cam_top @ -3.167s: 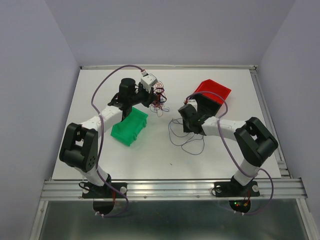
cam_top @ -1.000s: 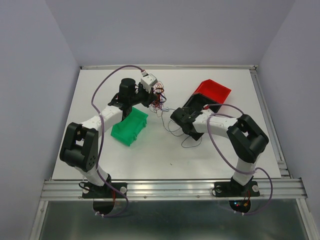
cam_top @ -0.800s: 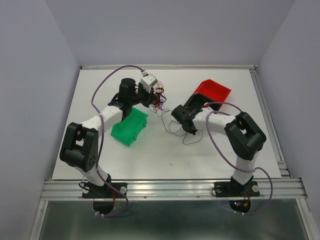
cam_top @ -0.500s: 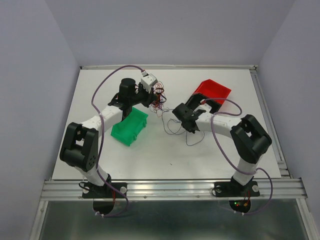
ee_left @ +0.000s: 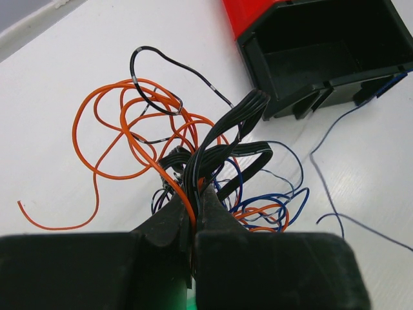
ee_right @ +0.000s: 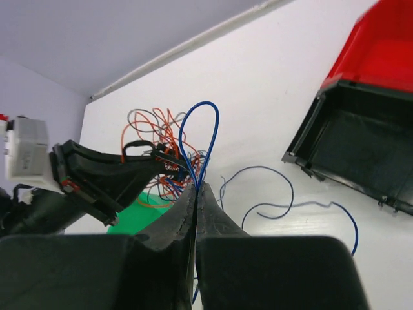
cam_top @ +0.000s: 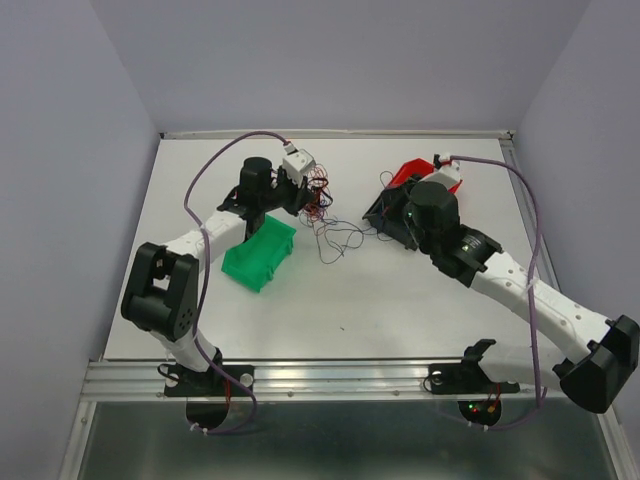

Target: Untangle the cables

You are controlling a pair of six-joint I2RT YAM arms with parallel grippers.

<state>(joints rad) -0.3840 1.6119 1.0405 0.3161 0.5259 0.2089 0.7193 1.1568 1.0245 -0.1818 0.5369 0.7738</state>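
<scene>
Blue wire is the weak point at this stage: a single blue strand (ee_right: 205,119) is pinched in the fully closed right gripper (ee_right: 195,194), and it is so thin that it may well slide out of the fingers under tension. If its far end is caught inside the knot, a pull would probably cinch the cables (ee_left: 187,161) tighter or drag them out of the left gripper (ee_left: 193,219). Slack could also snag on the rim of the black bin (ee_right: 361,148). The left gripper is closed to a slit on a flat bundle of black leads and an orange-red loop. The curly orange-red, black and blue knot begins right at its tips and fans out ahead of it over the table (ee_left: 58,58). From the right gripper the knot lies well ahead and to the left, with the green bin (ee_right: 129,223) showing beneath the left gripper. The blue strand rises in a narrow loop just beyond the right gripper's tips, and loose blue curves lie on the table between the two grippers.
</scene>
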